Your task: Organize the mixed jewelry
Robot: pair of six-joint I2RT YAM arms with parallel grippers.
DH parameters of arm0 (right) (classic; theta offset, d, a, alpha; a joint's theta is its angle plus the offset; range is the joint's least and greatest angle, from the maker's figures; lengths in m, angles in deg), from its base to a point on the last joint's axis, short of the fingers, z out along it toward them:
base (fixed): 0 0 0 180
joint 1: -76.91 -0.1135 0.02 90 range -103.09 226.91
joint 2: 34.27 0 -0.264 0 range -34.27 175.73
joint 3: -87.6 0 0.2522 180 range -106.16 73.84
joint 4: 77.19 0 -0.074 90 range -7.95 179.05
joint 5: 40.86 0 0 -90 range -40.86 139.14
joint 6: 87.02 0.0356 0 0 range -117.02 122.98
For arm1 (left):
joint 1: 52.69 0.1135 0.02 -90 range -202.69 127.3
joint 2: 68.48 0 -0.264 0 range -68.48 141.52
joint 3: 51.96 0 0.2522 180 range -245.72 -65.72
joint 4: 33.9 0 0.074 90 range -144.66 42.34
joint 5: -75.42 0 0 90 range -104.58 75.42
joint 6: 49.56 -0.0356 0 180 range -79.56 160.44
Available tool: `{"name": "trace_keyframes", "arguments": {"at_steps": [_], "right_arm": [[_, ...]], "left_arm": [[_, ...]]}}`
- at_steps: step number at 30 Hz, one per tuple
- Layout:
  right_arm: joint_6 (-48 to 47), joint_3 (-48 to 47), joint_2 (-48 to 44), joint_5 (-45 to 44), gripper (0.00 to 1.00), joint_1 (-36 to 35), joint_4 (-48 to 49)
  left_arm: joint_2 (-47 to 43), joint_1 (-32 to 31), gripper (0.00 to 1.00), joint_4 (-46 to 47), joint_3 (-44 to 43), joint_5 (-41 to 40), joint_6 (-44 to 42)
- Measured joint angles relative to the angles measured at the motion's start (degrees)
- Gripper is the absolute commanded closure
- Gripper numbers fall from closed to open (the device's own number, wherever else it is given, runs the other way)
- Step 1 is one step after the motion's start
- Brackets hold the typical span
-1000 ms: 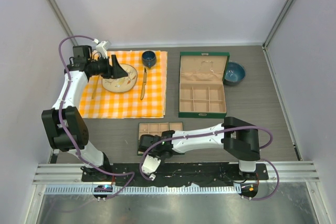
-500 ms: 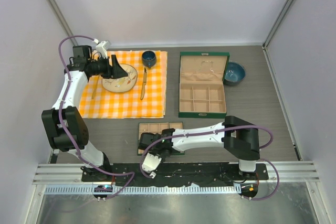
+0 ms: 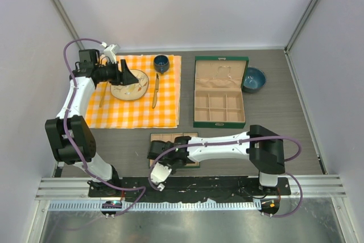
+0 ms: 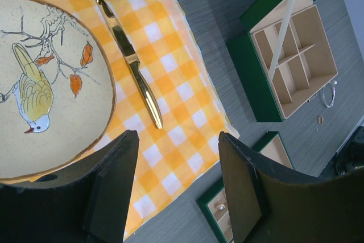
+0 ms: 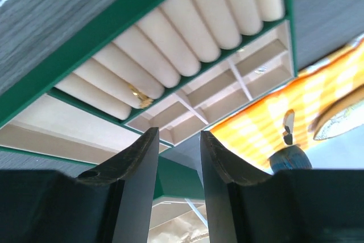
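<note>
In the left wrist view a thin silver bracelet loop and a small gold ring lie on the grey table beside the large green jewelry box. A pale stud sits in a compartment of the small green tray. In the right wrist view a gold ring is tucked between the tray's cream rolls. My right gripper hangs low over the tray's middle, jaws slightly apart and empty. My left gripper is open and empty above the plate.
An orange checked cloth holds a bird plate, a gold knife and a blue cup. The large open box stands at the centre right with a blue bowl beside it. Walls close in the table on three sides.
My right arm has shifted slightly, with its gripper rising a little over the small tray. My left arm has not moved.
</note>
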Motion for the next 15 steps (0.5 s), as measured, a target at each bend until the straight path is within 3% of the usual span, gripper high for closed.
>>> {"name": "trace_keyframes", "arguments": {"at_steps": [15], "right_arm": [[15.72,-8.24,-0.87,3.43,0.59,5.64,-2.67]], "left_arm": [[-1.01,0.02,0.37,1.2,5.01,1.03,1.31]]}}
